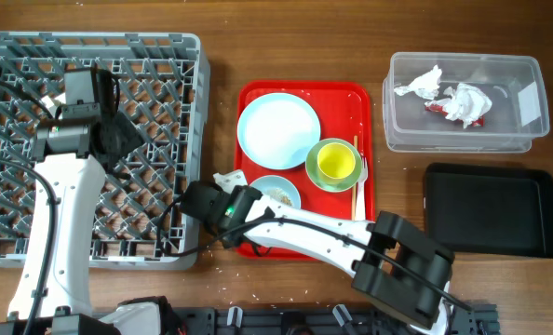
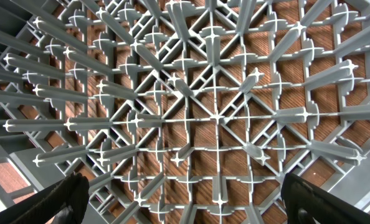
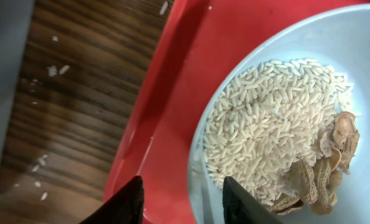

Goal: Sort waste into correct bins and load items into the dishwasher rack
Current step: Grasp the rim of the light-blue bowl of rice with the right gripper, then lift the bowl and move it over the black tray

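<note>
A small white bowl (image 1: 278,193) of beige rice and brown scraps (image 3: 266,118) sits at the front of the red serving tray (image 1: 351,102). My right gripper (image 1: 232,207) is open, and its fingers (image 3: 186,200) straddle the bowl's left rim (image 3: 359,62). A pale blue plate (image 1: 278,127), a yellow cup (image 1: 335,162) inside a mint-green bowl (image 1: 311,160), and chopsticks (image 1: 356,186) are on the tray. My left gripper (image 1: 76,86) is open and empty (image 2: 188,202) above the grey rack (image 1: 165,46). The fork is not clearly visible.
The clear tub (image 1: 528,93) at the back right holds white tissues (image 1: 463,100) and a red wrapper (image 1: 435,108). The black tray (image 1: 491,209) lies in front of it. Loose rice grains (image 3: 54,70) lie on the table left of the red tray.
</note>
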`<state>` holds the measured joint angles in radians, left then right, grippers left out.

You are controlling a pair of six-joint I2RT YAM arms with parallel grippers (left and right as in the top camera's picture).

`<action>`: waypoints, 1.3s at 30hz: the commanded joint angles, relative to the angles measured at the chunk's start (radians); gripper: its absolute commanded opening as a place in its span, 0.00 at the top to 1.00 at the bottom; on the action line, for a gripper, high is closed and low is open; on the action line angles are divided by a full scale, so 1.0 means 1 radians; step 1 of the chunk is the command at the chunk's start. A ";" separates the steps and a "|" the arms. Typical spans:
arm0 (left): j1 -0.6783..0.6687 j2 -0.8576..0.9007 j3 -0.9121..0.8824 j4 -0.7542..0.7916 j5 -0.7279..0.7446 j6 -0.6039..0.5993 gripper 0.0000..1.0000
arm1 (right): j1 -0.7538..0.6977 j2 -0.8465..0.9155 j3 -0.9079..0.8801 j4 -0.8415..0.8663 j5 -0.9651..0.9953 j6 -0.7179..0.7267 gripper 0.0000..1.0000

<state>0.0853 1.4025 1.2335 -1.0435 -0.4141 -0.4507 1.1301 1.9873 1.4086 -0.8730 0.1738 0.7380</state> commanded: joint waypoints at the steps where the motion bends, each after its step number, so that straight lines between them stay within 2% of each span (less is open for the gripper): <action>1: 0.004 -0.001 0.016 0.003 -0.002 0.001 0.00 | 0.004 0.029 -0.009 0.000 0.047 -0.005 0.69; 5: 0.004 -0.001 0.016 0.003 -0.002 0.001 0.00 | 0.004 0.029 -0.005 0.000 0.065 -0.003 0.76; 6: 0.004 -0.001 0.016 0.003 -0.002 0.001 0.00 | 0.004 0.029 -0.002 -0.003 0.065 -0.003 0.82; 7: 0.004 -0.001 0.016 0.003 -0.002 0.001 0.00 | 0.004 0.029 -0.001 -0.004 0.065 -0.004 0.93; 8: 0.004 -0.001 0.016 0.003 -0.002 0.001 0.00 | 0.004 0.029 -0.001 -0.006 0.065 -0.004 0.96; 14: 0.004 -0.001 0.016 0.003 -0.002 0.001 0.00 | 0.005 0.029 0.024 -0.031 0.035 -0.005 0.96; 20: 0.004 -0.001 0.016 0.003 -0.002 0.001 0.00 | 0.001 0.029 0.230 -0.286 0.088 0.003 0.96; 24: 0.004 -0.001 0.016 0.003 -0.002 0.001 0.00 | -0.055 0.029 0.351 -0.493 0.164 0.129 0.96; 27: 0.004 -0.001 0.016 0.003 -0.002 0.000 0.00 | -0.170 0.005 0.409 -0.583 0.162 0.164 0.96; 30: 0.004 -0.001 0.016 0.003 -0.002 0.001 0.00 | -0.384 -0.116 0.411 -0.595 0.098 0.151 0.96; 31: 0.004 -0.001 0.016 0.003 -0.002 0.001 0.00 | -0.480 -0.174 0.411 -0.599 0.058 0.121 0.96; 33: 0.004 -0.001 0.016 0.003 -0.002 0.001 0.00 | -0.710 -0.277 0.411 -0.599 -0.051 -0.027 0.96; 36: 0.004 -0.001 0.016 0.003 -0.002 0.001 0.00 | -1.045 -0.325 0.411 -0.605 -0.223 -0.214 0.96; 39: 0.004 -0.001 0.016 0.003 -0.002 0.001 0.00 | -1.299 -0.322 0.365 -0.607 -0.274 -0.269 0.96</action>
<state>0.0853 1.4025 1.2335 -1.0431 -0.4145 -0.4507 -0.0402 1.6680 1.8046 -1.4776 -0.0063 0.5640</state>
